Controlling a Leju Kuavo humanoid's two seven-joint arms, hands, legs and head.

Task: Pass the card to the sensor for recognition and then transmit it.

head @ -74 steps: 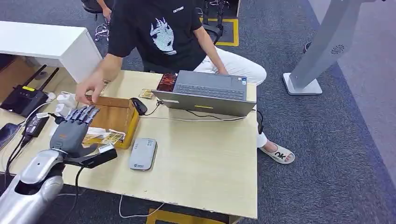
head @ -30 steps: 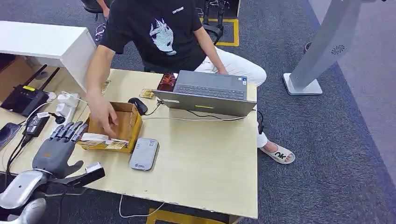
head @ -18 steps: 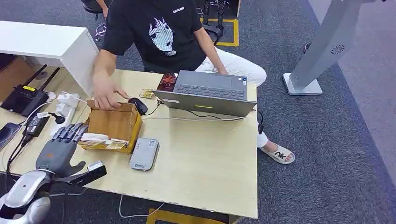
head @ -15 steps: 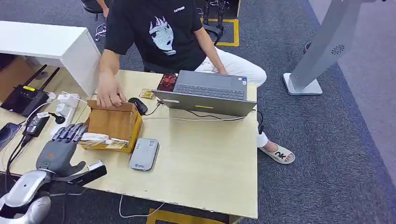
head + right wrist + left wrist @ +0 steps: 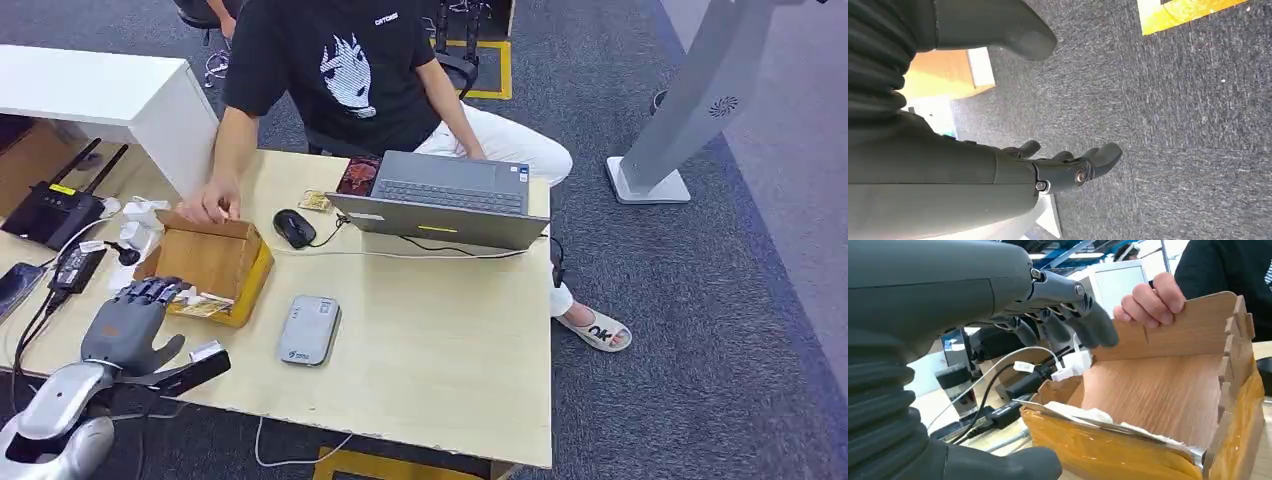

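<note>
Box (image 5: 205,265) left of sensor (image 5: 307,329) — laptop (image 5: 445,200) behind (mouse (image 5: 294,228) between).

My left hand (image 5: 998,315) hovers empty, its dark fingers (image 5: 1088,322) curled over the near edge of an open wooden box (image 5: 1168,395). A person's hand (image 5: 1150,302) grips the box's far wall at its top edge. White paper (image 5: 1083,416) lies along the box's yellow front rim. Behind the box, white cables (image 5: 1013,365) and a white plug (image 5: 1073,365) rest on the table.

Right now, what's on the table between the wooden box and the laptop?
In the head view, a black mouse lies between the wooden box and the laptop, with its cable running toward the laptop.
</note>
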